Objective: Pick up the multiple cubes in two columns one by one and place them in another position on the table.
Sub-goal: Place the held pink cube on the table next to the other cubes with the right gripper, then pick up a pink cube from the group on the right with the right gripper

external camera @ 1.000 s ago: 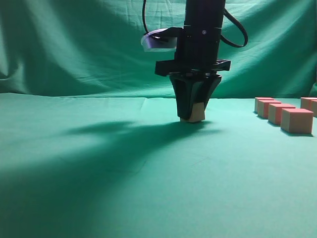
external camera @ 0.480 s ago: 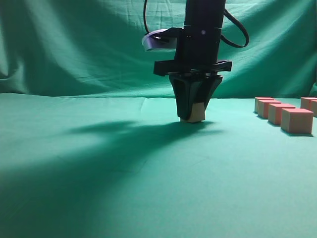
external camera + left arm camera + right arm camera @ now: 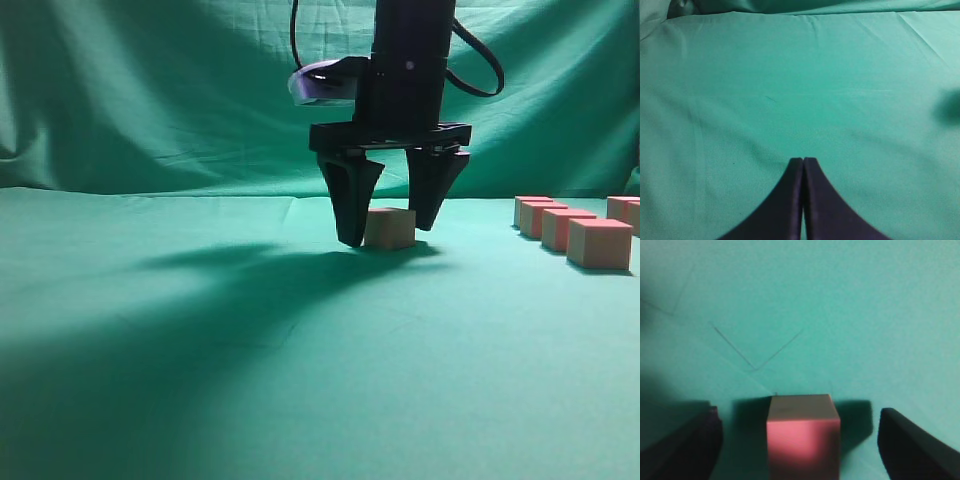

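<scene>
A lone cube (image 3: 390, 228) sits on the table (image 3: 200, 360), clear green cloth on each side of it.

Its top is reddish-pink, its sides tan. The right gripper (image 3: 391, 234) straddles it, fingers spread and released, gaps showing both sides. Right of the cube, well apart, stand rows of cubes (image 3: 570, 230). The left gripper (image 3: 803, 161) is clenched shut, holding nothing.

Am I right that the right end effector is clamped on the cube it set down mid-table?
Not clamped. The right end effector stands open, its fingers clear of the cube on both sides, as the right wrist view shows. The cube does sit mid-table.
</scene>
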